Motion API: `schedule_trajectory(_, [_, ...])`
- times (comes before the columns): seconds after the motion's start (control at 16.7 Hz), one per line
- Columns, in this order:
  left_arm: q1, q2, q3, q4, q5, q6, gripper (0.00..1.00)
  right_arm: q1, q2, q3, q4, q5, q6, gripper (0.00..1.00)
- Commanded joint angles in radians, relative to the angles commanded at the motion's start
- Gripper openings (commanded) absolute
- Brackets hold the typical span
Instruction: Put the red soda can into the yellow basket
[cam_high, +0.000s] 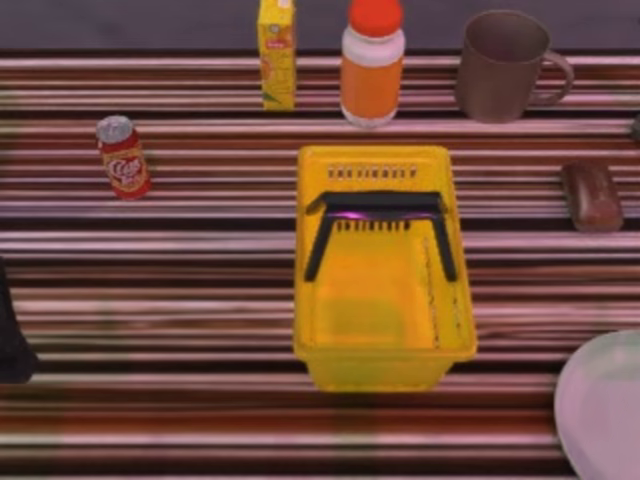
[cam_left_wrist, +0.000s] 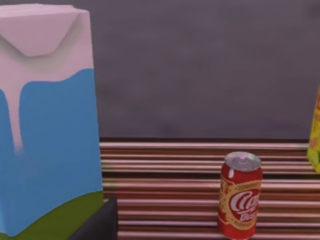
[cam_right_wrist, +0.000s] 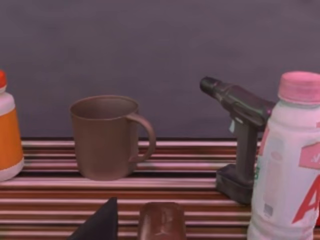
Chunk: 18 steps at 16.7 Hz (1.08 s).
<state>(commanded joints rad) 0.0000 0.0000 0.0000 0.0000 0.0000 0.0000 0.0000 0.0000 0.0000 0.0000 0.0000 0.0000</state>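
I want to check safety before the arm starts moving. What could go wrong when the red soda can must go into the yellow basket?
1. The red soda can stands upright and narrow at the table's left, so an off-centre grasp may tip it.
2. The black handles lie across the yellow basket opening; a can lowered there could catch on them.
3. The blue and white carton stands close by the left wrist camera, so a swing might knock it.

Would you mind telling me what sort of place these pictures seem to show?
Most likely a rendered tabletop test scene set up like a grocery counter: a striped table bearing a yellow basket, a red soda can, a juice carton and an orange bottle, oddly mixed with a power drill.
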Motion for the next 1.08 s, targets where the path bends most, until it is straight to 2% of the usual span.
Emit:
schedule_trajectory(0.24, [-0.006,0.028,0.026,-0.015,0.006,0.01,1.0,0.0,0.0,0.0,0.0,0.0,0.0,1.0])
schedule_trajectory(0.48, [-0.032,0.197,0.188,-0.108,0.033,0.069,1.0,0.0,0.0,0.0,0.0,0.0,0.0,1.0])
schedule_trajectory(0.72, [-0.058,0.485,0.469,-0.267,0.061,0.161,1.0,0.0,0.0,0.0,0.0,0.0,0.0,1.0])
schedule_trajectory(1.08, [-0.079,1.056,1.03,-0.582,0.086,0.329,1.0,0.0,0.0,0.0,0.0,0.0,0.0,1.0])
